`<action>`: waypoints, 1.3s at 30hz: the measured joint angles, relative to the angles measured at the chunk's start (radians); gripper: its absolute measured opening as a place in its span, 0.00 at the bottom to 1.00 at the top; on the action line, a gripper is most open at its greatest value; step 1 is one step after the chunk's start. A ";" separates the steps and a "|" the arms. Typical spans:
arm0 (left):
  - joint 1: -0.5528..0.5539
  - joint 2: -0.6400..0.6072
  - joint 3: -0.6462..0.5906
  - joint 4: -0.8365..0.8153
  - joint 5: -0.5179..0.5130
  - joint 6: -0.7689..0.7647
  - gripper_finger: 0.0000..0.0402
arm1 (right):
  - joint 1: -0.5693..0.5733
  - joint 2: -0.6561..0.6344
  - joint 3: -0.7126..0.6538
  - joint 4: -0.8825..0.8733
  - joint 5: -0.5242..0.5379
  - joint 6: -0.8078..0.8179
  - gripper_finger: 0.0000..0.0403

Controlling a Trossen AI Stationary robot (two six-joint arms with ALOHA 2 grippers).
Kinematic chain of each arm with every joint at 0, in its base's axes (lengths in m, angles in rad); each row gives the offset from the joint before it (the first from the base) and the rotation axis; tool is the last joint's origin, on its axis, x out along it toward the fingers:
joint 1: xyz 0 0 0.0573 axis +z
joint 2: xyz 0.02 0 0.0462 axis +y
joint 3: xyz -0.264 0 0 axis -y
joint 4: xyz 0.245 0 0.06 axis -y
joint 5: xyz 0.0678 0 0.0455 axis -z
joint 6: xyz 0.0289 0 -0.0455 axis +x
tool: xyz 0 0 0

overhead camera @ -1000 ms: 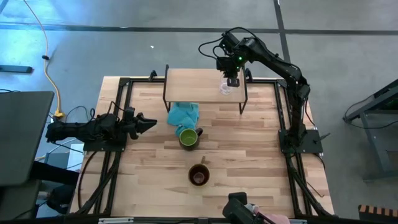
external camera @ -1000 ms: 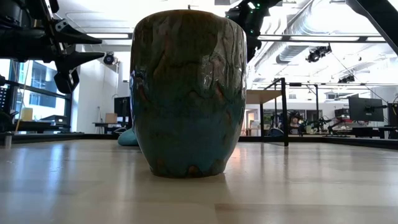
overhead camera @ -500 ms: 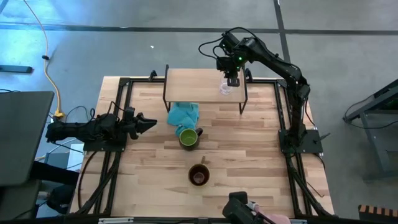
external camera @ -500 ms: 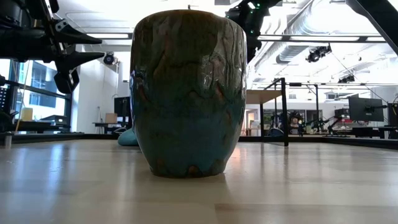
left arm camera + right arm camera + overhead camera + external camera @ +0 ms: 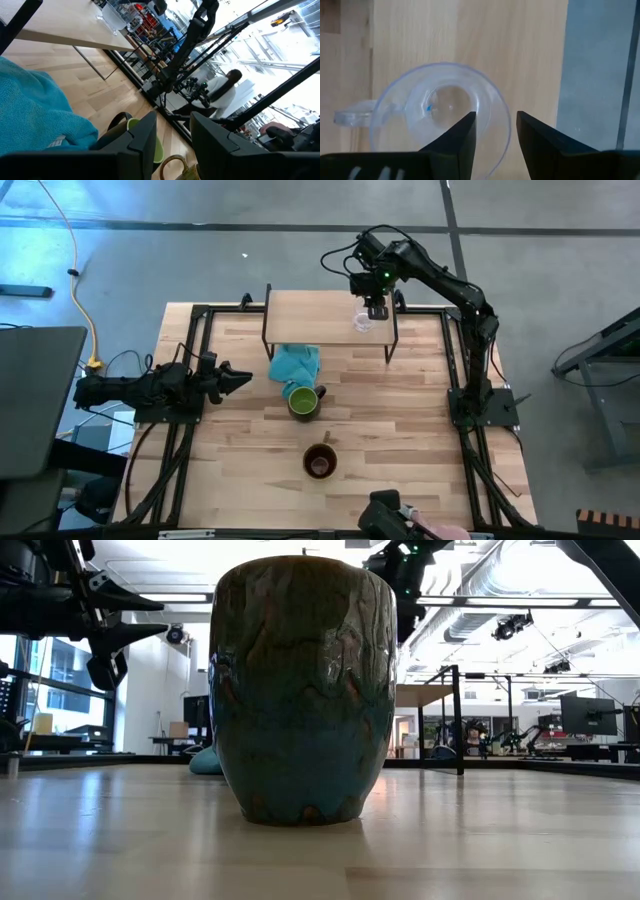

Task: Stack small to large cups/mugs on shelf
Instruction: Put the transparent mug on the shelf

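Even, bright daylight fills the overhead view; the floor at the upper left carries a blue-white glare, and the shelf [image 5: 330,315] casts only a faint shadow on the desk [image 5: 400,440]. At desk height the brown mug [image 5: 303,690] stands backlit against glowing ceiling lights and windows, its glaze catching soft sheen, while the near desk surface is blurred. In the left wrist view the background windows are washed out. In the right wrist view the glass cup [image 5: 442,112] is slightly blurred, with pale highlights on its rim.
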 joint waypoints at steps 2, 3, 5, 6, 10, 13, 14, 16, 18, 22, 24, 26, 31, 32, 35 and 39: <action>0.000 0.000 0.000 0.000 0.000 0.000 0.26 | 0.000 0.000 0.000 -0.005 0.016 0.000 0.33; 0.000 0.000 0.000 0.000 0.000 0.000 0.26 | 0.000 0.000 0.000 -0.004 0.019 0.000 0.33; 0.000 0.000 0.000 0.000 0.000 0.000 0.26 | 0.000 0.000 0.000 -0.004 0.023 -0.003 0.33; 0.000 0.000 0.000 0.000 0.000 0.000 0.26 | 0.000 0.000 0.000 -0.004 0.027 -0.004 0.33; 0.000 0.000 0.000 0.000 0.000 0.000 0.26 | 0.001 0.000 0.000 -0.004 0.027 -0.019 0.33; 0.000 0.000 0.000 0.000 0.000 0.000 0.26 | 0.002 0.000 0.000 -0.004 0.027 -0.022 0.33; 0.000 0.000 0.000 0.000 0.000 0.000 0.26 | 0.002 0.000 0.000 -0.004 0.027 -0.022 0.33; 0.000 0.000 0.000 0.000 0.000 0.000 0.26 | 0.002 0.000 0.000 0.001 0.027 -0.022 0.33; 0.000 0.000 0.000 0.000 0.000 0.000 0.26 | 0.002 0.000 0.000 0.008 0.027 -0.023 0.33; 0.000 0.000 0.000 0.000 0.000 0.000 0.26 | 0.003 0.000 0.000 0.009 0.027 -0.029 0.33; 0.000 0.000 0.000 0.000 0.000 0.002 0.26 | 0.003 0.000 0.000 0.017 0.027 -0.029 0.33; 0.000 0.000 0.000 0.000 0.000 0.003 0.26 | 0.006 0.000 0.000 0.020 0.027 -0.033 0.33; 0.000 0.000 0.000 0.000 -0.008 0.006 0.26 | 0.017 0.000 0.000 0.033 0.027 -0.049 0.33; 0.000 0.000 0.000 0.000 -0.008 0.006 0.26 | 0.019 0.000 0.000 0.037 0.027 -0.049 0.33; 0.000 0.000 0.000 0.001 -0.010 0.006 0.26 | 0.024 0.000 0.000 0.039 0.027 -0.057 0.33; 0.000 0.000 0.000 0.001 -0.011 0.006 0.26 | 0.032 0.000 0.000 0.039 0.027 -0.060 0.33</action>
